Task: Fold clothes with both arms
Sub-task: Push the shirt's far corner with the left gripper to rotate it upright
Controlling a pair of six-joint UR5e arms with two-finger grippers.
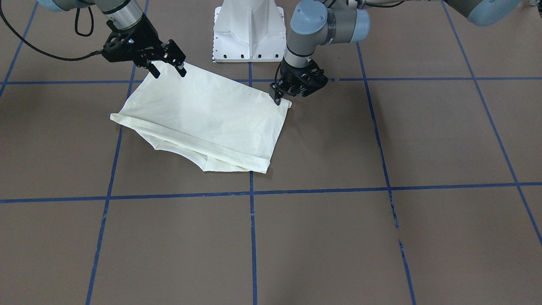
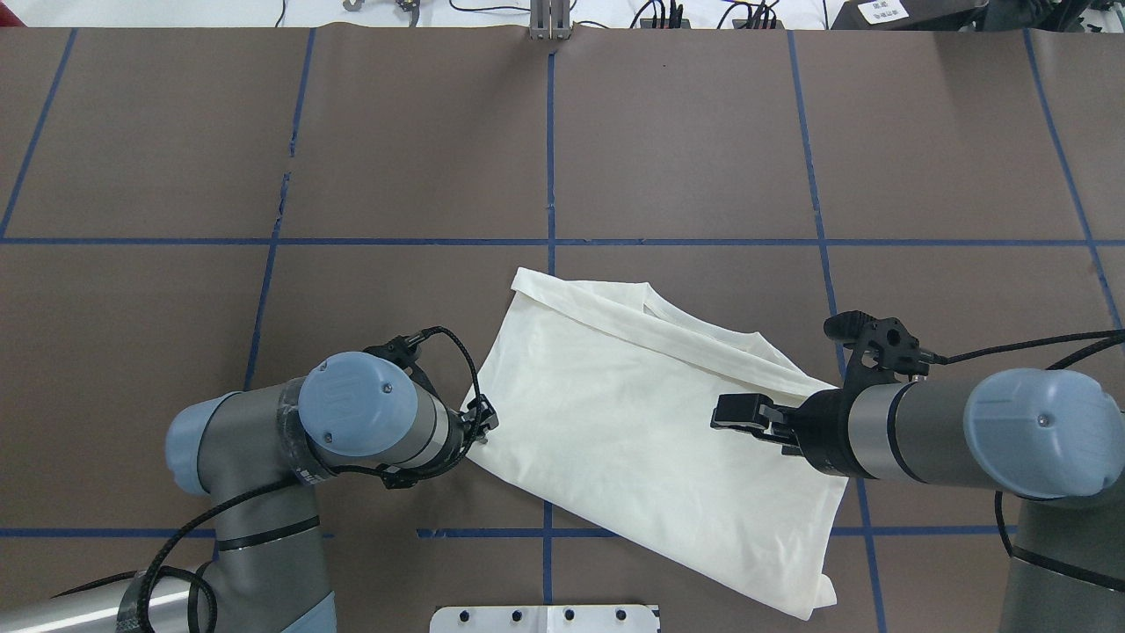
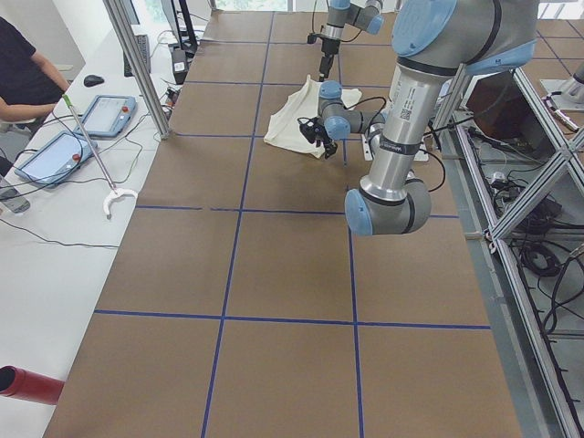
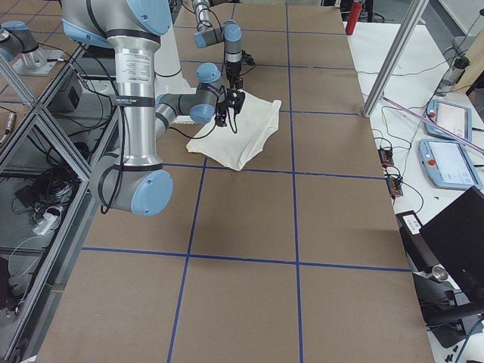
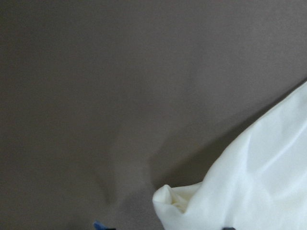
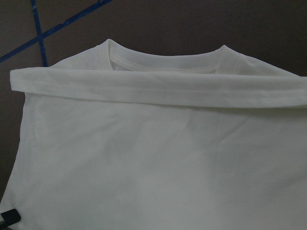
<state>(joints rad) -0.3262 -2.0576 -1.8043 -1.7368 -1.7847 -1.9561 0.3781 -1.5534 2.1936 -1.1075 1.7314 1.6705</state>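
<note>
Front-facing view: one cream long-sleeved T-shirt (image 1: 203, 114) lies plain side up on the brown table (image 1: 338, 237), near the robot. The right gripper (image 1: 169, 74) hangs spread wide over one corner, and the left gripper (image 1: 278, 101) is closing on another. Right wrist view: the folded-back hem lies across the body just beside the neckline (image 6: 163, 60).

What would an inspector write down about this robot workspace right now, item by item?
Surface: brown table with a blue tape grid.
Job's things: cream T-shirt, folded, plain side up, neckline showing.
Clutter: nothing seen.
Grippers: left gripper closing on a shirt corner; right gripper open over the shirt's other side.
Cables: black cables run to each gripper.
Surroundings: white pedestal base; side bench with tablet-like controllers; a seated person.
</note>
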